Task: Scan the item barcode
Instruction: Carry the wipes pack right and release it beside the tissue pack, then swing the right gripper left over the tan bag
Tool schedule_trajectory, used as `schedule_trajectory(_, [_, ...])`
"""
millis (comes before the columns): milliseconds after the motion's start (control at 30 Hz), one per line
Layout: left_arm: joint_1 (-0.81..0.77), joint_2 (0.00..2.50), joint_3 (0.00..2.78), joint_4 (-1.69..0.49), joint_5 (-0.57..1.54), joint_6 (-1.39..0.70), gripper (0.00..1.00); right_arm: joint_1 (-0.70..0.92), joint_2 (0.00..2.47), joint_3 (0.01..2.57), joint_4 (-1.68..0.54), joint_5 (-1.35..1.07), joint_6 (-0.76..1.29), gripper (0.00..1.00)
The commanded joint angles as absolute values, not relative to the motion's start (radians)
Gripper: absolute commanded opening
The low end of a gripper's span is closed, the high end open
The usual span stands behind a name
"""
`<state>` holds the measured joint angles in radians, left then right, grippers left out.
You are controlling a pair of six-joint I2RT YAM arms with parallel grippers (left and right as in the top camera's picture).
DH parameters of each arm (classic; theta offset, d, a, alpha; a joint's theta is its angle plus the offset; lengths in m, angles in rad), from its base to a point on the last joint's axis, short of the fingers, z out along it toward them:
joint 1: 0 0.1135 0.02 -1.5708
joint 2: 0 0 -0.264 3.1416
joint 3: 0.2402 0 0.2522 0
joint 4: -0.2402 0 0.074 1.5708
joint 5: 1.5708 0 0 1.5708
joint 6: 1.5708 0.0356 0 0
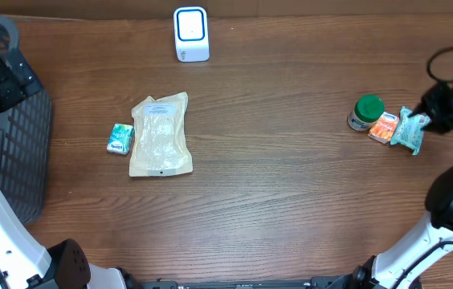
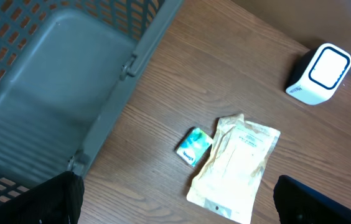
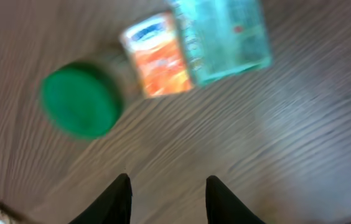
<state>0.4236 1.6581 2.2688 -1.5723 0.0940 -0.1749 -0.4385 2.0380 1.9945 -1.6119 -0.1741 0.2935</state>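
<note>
Three small goods crowd the right side of the desk: a green-lidded jar, an orange packet and a teal packet. The right gripper hangs just beside them, jaws apart and empty. The left gripper gapes wide near the basket. The teal packet looks light and crinkly (probably slippery), so pinch across its flat faces.

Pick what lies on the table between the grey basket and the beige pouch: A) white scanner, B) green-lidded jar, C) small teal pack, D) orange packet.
C: the small teal pack sits beside the beige pouch, on the side facing the basket.
</note>
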Motion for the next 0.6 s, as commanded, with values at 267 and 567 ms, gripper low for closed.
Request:
schedule_trajectory(267, [0.424, 1.661, 2.273, -1.570, 0.102, -0.153, 1.00, -0.102, 1.984, 2.326, -1.676, -0.163, 0.258, 0.39])
schedule_trajectory(567, [0.424, 1.661, 2.273, -1.570, 0.102, -0.153, 0.99, 0.212, 2.025, 2.308, -1.523, -0.292, 0.271, 0.52])
